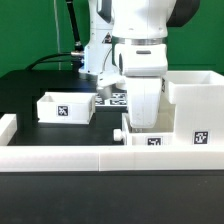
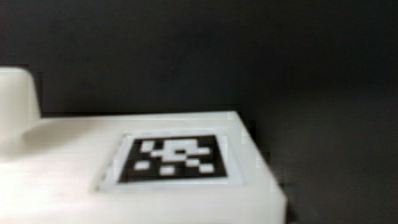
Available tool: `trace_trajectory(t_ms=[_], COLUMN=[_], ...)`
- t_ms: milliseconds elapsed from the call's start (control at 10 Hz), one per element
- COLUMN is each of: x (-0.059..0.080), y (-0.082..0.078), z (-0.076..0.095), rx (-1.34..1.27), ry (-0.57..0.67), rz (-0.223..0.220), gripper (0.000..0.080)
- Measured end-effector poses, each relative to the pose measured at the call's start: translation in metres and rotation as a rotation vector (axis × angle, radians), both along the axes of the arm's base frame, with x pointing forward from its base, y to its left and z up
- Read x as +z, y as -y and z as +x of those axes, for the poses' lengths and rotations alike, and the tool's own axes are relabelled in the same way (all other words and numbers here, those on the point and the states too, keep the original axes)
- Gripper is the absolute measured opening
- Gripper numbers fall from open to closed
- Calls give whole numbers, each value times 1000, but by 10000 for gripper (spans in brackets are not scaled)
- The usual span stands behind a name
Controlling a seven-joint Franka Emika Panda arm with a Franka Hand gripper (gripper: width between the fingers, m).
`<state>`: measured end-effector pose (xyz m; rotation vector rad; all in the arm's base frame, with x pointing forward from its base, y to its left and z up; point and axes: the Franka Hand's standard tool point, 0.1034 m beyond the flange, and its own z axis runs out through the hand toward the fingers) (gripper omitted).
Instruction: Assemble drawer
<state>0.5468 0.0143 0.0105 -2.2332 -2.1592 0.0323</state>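
Observation:
In the exterior view my gripper (image 1: 146,124) points straight down onto a small white tray (image 1: 150,137), which has a knob (image 1: 121,132) and a tag and stands beside the tall white housing (image 1: 196,108) on the exterior view's right. The fingertips are hidden against the white tray, so I cannot tell whether they grip it. A second open-top tray (image 1: 64,107) with a tag stands apart on the exterior view's left. The wrist view shows a white part's flat face with a tag (image 2: 175,158) very close and blurred, and none of my fingers.
A low white wall (image 1: 90,158) runs along the table's front edge, with another segment at the exterior view's left (image 1: 7,128). The marker board (image 1: 116,98) lies behind the arm. Black cables hang at the back.

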Motion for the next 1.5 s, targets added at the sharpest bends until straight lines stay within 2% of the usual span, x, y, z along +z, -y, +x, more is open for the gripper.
trace_trajectory(t_ms=[200, 300, 400, 500, 700, 900, 1200, 1400, 1500], x=[4, 8, 13, 20, 36, 43, 45, 44, 40], y=[0, 0, 0, -1, 4, 19, 41, 39, 48], z=[1, 2, 1, 3, 7, 11, 14, 14, 12], rx=[-8, -16, -19, -20, -23, -16, -27, -25, 16], ry=[8, 8, -4, -3, 0, 2, 11, 8, 4], rz=[0, -2, -5, -8, -16, -20, -18, -17, 28], gripper=[422, 422, 592, 632, 644, 649, 649, 649, 649])
